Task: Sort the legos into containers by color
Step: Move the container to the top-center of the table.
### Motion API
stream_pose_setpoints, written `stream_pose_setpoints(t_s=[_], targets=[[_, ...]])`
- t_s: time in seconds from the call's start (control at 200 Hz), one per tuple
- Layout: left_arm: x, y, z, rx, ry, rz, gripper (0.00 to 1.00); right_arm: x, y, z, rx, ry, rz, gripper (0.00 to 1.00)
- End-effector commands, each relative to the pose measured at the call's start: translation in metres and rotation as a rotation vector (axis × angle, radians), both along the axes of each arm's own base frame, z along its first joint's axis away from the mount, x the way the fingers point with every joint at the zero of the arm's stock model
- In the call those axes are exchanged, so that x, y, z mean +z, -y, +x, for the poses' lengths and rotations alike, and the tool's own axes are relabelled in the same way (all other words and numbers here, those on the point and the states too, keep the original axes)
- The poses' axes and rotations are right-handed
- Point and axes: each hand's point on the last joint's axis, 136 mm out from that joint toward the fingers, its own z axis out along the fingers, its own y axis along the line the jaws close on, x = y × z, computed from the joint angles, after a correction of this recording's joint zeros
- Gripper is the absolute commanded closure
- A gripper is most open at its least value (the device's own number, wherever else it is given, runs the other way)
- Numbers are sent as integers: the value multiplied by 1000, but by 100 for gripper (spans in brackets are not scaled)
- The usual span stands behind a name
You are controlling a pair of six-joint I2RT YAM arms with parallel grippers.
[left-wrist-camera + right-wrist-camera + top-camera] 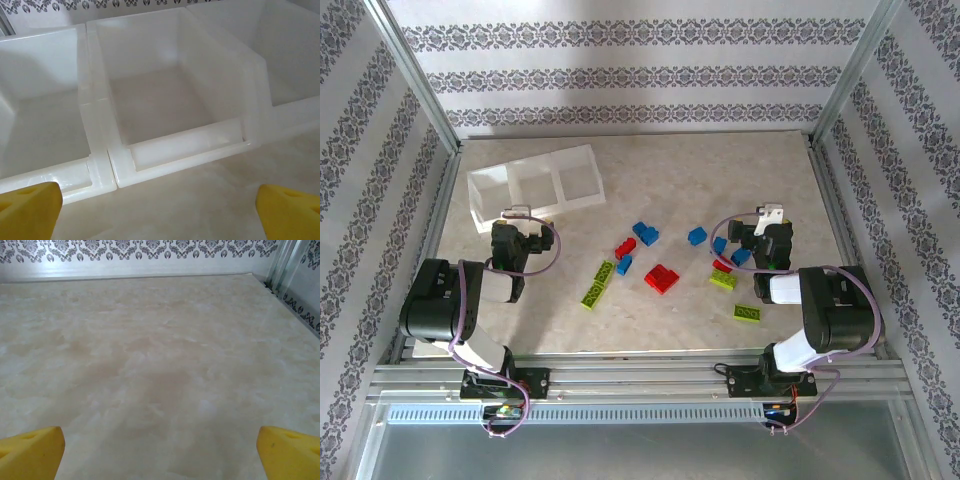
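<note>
The right jaws stand wide open and empty. Their yellow fingertips (31, 450) sit at the bottom corners of the wrist view, with bare counter (160, 365) ahead of them. In the overhead view they point toward the top of the frame, while the nearest legos lie to their left and below. Three blue bricks (719, 245) are just beside the wrist, a red brick (723, 266) and a lime brick (723, 280) sit under them, and another lime brick (748, 314) lies lower still. I judge the right arm to be the nearer one, but it would have to draw back and swing left before any brick sits between its jaws.

The left jaws are equally open and hold nothing. Their fingertips (30, 207) frame the tray of clear bins (535, 185) at upper left, and the middle bin (170, 100) lies straight ahead and looks empty. More bricks lie mid-counter, among them a red block (661, 279). A lime plate (597, 284) lies to the lower right of the left jaws, its long axis running diagonally from lower left to upper right.
</note>
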Motion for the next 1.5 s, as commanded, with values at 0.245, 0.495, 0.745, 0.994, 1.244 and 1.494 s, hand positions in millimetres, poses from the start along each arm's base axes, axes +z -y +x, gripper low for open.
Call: stream_pose_setpoints(t_s=[0.245,0.495,0.745,0.994,1.244,1.494], targets=[[2,-6,1,25,8,-13,0,1,-2,0,-3,14,-6,2],[2,-4,2,15,6,-14,0,1,-2,0,-3,14,-7,2],[2,-4,2,15,6,-14,0,2,-2,0,-3,14,-6,2],[2,-4,2,13,4,-15,0,1,-2,0,-4,14,-6,2],[2,-4,2,13,4,-16,0,2,-2,0,-3,15,-6,2],[10,-5,2,24,-2,-17,0,13,-6,8,17,36,-6,2]])
